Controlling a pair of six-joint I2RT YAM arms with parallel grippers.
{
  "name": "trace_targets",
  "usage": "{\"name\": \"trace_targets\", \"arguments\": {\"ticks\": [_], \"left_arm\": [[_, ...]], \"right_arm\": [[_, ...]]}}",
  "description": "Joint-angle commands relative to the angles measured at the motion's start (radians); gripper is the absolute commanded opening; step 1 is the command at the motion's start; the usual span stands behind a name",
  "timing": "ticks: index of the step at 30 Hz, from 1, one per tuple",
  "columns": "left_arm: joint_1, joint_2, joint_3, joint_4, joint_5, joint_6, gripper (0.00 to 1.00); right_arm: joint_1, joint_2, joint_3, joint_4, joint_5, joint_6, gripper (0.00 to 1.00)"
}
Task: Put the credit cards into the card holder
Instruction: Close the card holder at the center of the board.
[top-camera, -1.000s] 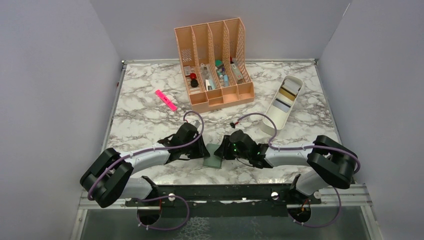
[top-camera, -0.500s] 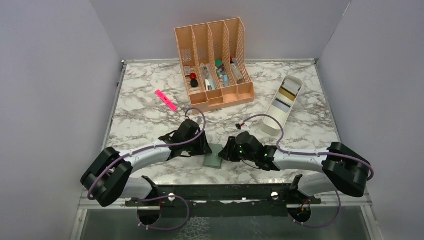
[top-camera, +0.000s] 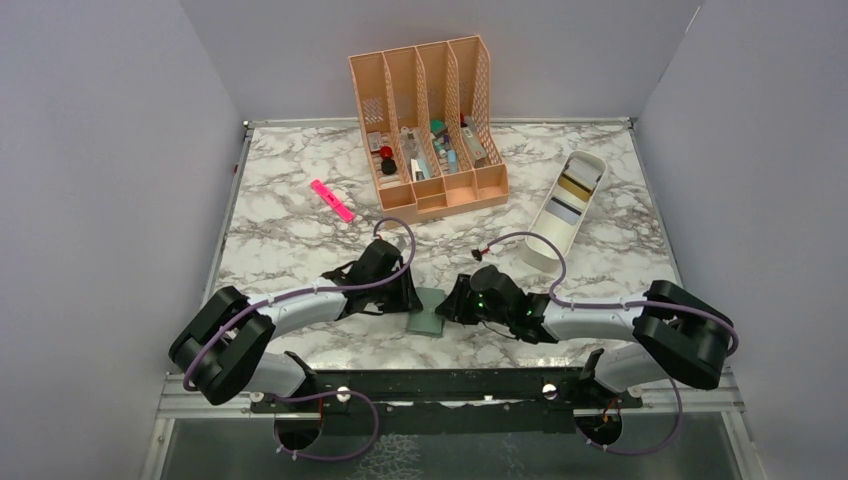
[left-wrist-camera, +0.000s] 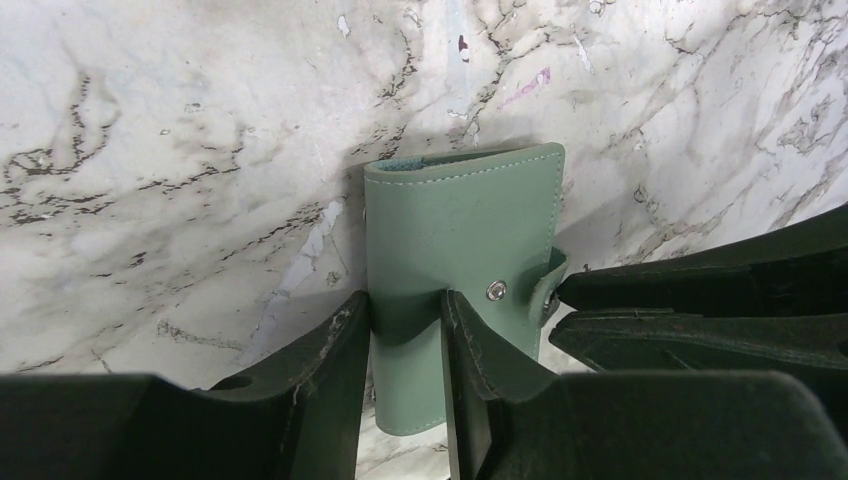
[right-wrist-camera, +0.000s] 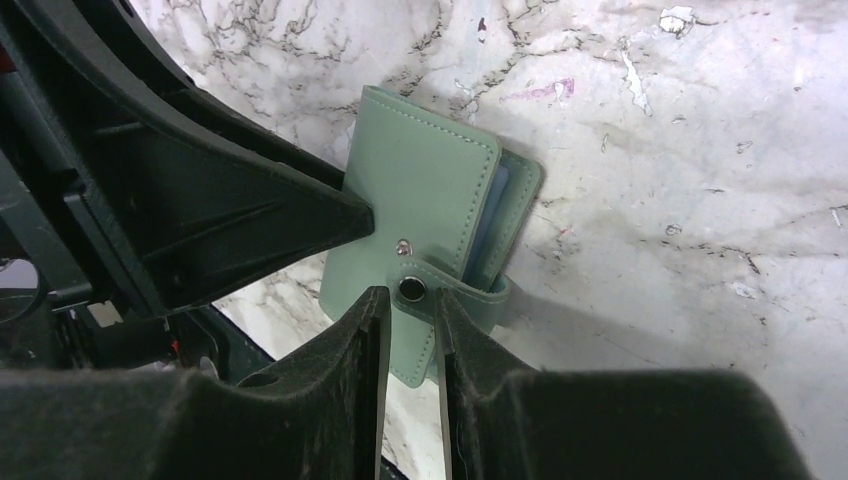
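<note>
The card holder (top-camera: 427, 313) is a grey-green wallet lying folded on the marble between both grippers. My left gripper (top-camera: 408, 297) sits over its left half, jaws a little apart. In the left wrist view one finger stands at the card holder's (left-wrist-camera: 460, 220) left edge and the other rests on its cover. My right gripper (top-camera: 452, 304) is at its right side, jaws narrowly apart. The snap tab (right-wrist-camera: 412, 290) is off its stud and lies between the tips of the right gripper (right-wrist-camera: 408, 300), not pinched. The credit cards (top-camera: 572, 186) lie in a white tray at the far right.
The white oblong tray (top-camera: 540, 252) lies diagonally at the right. A peach slotted organizer (top-camera: 430, 120) full of small items stands at the back centre. A pink highlighter (top-camera: 331, 200) lies left of it. The table's near edge is close in front of the wallet.
The right gripper has drawn back slightly to the right of the wallet. Both arms' elbows have shifted a little. The wallet has stayed in place.
</note>
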Motion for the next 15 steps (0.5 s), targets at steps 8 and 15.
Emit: {"name": "trace_targets", "arguments": {"ticks": [8,15], "left_arm": [[-0.007,0.0,-0.014,-0.013,-0.02,-0.007,0.32],[-0.011,-0.017,-0.02,-0.013,-0.018,-0.018,0.32]], "right_arm": [[-0.004,0.06,0.013,0.059,-0.013,0.038,0.27],[-0.005,0.077,0.006,0.084,-0.007,0.049,0.23]]}}
